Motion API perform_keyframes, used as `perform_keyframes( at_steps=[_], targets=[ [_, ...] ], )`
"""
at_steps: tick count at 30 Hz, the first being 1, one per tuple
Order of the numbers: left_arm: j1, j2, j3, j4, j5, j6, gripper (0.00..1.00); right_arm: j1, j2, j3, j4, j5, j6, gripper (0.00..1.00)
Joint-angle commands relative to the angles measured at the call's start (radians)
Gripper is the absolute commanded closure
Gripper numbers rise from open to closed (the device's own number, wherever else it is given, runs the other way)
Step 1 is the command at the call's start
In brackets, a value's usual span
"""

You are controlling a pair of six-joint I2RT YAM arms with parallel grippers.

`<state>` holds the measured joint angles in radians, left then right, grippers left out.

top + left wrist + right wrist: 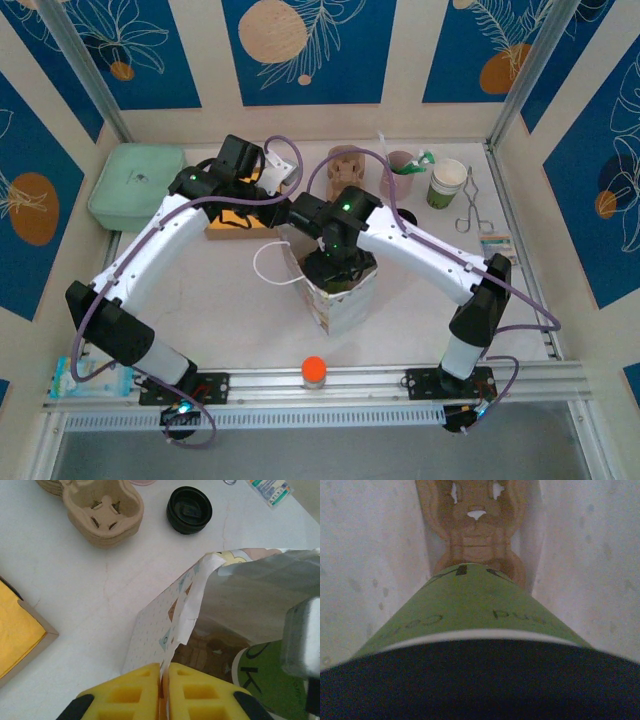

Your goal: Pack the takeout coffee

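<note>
The left gripper's (164, 674) jaws are slightly open around the torn top edge of the bag (150, 630), with the paper between the yellow fingers (131, 692). The right gripper (338, 272) reaches down into the bag's open mouth. Its fingers are hidden there, so I cannot tell whether the jaws are spread or closed on anything.

The cup (475, 605) is inside the bag, close under the right wrist camera. Its black lid (470, 685) faces the lens and its green side runs down toward a tray (477, 535) at the bottom. Whether its base touches the tray is not clear. From the left wrist, part of the green side shows through the mouth, just beside a grey metal part of the right gripper.

The bag stands on the table (75, 580), between the two arms. Beyond it lie a tray stack (100, 505) and a loose lid (189, 510), apart from each other.
</note>
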<state>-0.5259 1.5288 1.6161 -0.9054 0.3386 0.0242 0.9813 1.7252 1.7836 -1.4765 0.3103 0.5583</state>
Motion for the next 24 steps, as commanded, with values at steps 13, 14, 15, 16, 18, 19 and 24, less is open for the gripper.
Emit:
perform_keyframes(
  at_steps=[13, 14, 15, 16, 18, 19, 24],
  targets=[
    [-0.005, -0.023, -0.01, 0.002, -0.012, -0.017, 0.88, -0.014, -0.024, -0.073, 0.047, -0.041, 0.011, 0.58],
    [-0.005, -0.021, -0.009, 0.002, -0.012, -0.018, 0.88, -0.015, -0.023, -0.076, 0.05, -0.04, 0.012, 0.58],
    [-0.005, -0.021, -0.009, 0.001, -0.013, -0.019, 0.88, -0.014, -0.023, -0.08, 0.055, -0.042, 0.012, 0.58],
    [-0.005, -0.021, -0.007, -0.001, -0.014, -0.019, 0.88, -0.016, -0.024, -0.086, 0.059, -0.043, 0.011, 0.58],
    [-0.005, -0.025, -0.007, -0.001, -0.015, -0.021, 0.88, -0.016, -0.021, -0.097, 0.066, -0.045, 0.012, 0.58],
    [-0.005, -0.027, -0.008, 0.0, -0.017, -0.02, 0.88, -0.018, -0.017, -0.102, 0.065, -0.043, 0.012, 0.58],
    [-0.005, -0.027, -0.009, 0.006, -0.017, -0.021, 0.88, -0.021, -0.021, -0.129, 0.085, -0.041, 0.014, 0.58]
  ],
)
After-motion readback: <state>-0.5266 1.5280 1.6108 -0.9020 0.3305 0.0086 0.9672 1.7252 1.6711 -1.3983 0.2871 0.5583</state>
